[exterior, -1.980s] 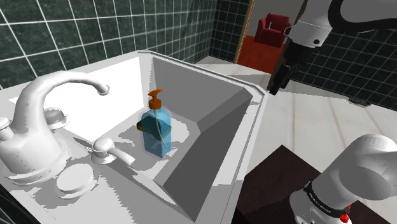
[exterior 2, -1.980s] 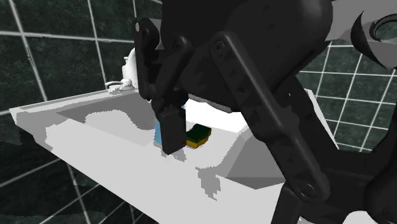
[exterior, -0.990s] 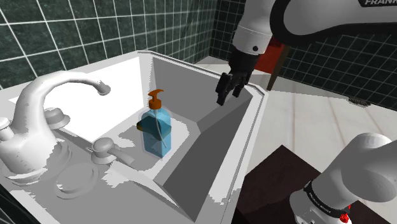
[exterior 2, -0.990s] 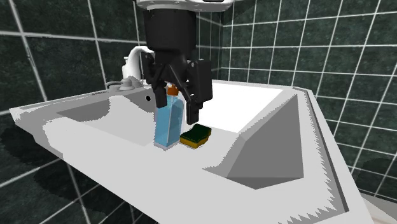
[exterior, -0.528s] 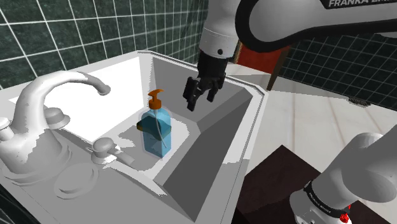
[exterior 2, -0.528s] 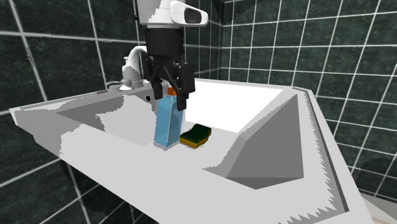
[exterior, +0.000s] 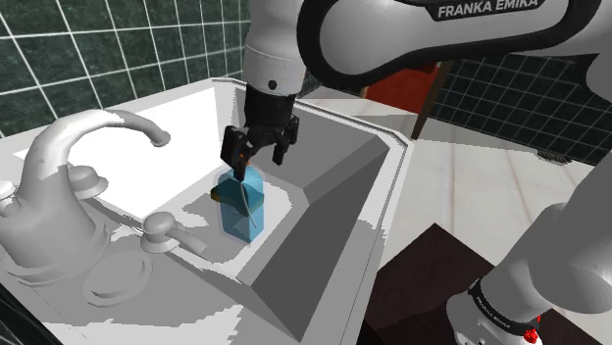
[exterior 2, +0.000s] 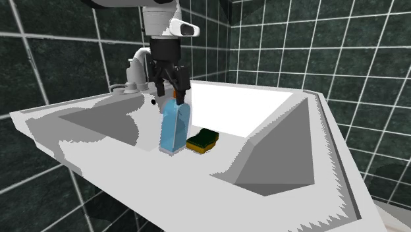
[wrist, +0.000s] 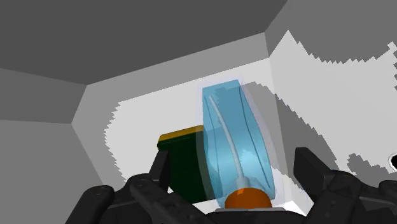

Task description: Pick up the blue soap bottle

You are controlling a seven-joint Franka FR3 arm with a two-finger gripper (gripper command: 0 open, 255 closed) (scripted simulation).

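Seeing blue soap bottle (exterior: 241, 206) (exterior 2: 175, 128) (wrist: 232, 146) standing upright on the flat floor of the sink (exterior: 392, 186), toward its faucet-side edge. Noting a translucent, flat-sided rectangular body, a thin pale tube curving inside, an orange pump on top. Seeing gripper (exterior: 257, 155) (exterior 2: 171, 94) (wrist: 235, 172) hanging directly over the pump, pointing down, black fingers (wrist: 312, 168) spread wide on either side of the bottle's top, touching nothing, grasping nothing. Spotting a sponge (exterior 2: 203, 139) (wrist: 181, 159) lying just beside the bottle's base, a dark green top over a yellow layer, blocky. Noting sink looking plain white and grey, angular, with sloped inner walls and a broad flat rim. Seeing a curved white faucet (exterior: 74, 157) with knob handles rising at the sink's back edge. Noting dark green wall tiles (exterior: 98, 39) with white grout, a pale tiled floor (exterior: 490, 186), a dark box stand (exterior: 422, 284).
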